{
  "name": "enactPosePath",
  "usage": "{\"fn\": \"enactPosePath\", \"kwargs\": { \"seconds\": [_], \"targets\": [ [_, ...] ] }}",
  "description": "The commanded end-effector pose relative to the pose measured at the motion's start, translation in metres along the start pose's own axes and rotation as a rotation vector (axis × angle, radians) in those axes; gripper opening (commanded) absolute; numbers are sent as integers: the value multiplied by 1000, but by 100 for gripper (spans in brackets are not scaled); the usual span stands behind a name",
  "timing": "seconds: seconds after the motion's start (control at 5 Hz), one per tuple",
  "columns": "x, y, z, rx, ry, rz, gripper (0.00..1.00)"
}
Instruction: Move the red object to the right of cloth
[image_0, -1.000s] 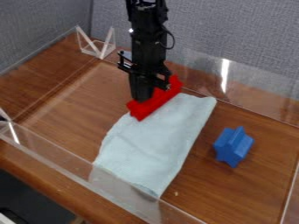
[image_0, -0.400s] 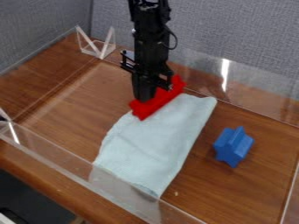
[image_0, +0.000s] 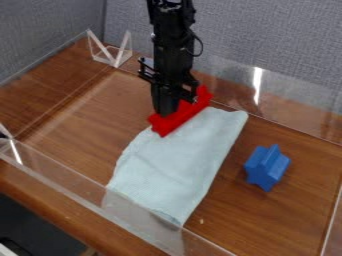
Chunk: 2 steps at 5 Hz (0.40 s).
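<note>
One long, bright red block with straight sides (image_0: 171, 122) lies at the far end of a pale light-blue, slightly rumpled cloth towel (image_0: 174, 165), on a brown wooden table (image_0: 67, 125). The block is plain and smooth-looking, an even, saturated red, and its shape is an elongated rectangular bar set at a slant in the view, its nearer end pointing toward the lower left. That nearer end shows fully against the towel and the wood beside it; the upper part shows to the right of the black robot gripper (image_0: 164, 108), which covers some of the middle and left side. The red stands out sharply from the towel's pale folds.

The gripper comes down from above at the block. Its fingers are closed; whether they pinch the block or only touch it cannot be told.

Well apart, to the right of the towel in the view, sits a smaller, notched blue block (image_0: 267, 167), shorter than the red one.
</note>
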<state>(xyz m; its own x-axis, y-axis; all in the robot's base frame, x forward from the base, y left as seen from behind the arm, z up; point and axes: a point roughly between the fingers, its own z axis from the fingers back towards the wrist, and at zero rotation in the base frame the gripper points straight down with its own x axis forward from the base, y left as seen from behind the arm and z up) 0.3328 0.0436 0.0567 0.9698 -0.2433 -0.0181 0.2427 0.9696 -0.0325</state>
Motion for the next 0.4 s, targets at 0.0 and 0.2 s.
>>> {"fn": "enactPosePath", "kwargs": {
  "seconds": [0.0,0.2],
  "targets": [
    [7,-2,12,20,-44,-17,0],
    [9,-2,11,23,-48,-20,0]
  ]
}}
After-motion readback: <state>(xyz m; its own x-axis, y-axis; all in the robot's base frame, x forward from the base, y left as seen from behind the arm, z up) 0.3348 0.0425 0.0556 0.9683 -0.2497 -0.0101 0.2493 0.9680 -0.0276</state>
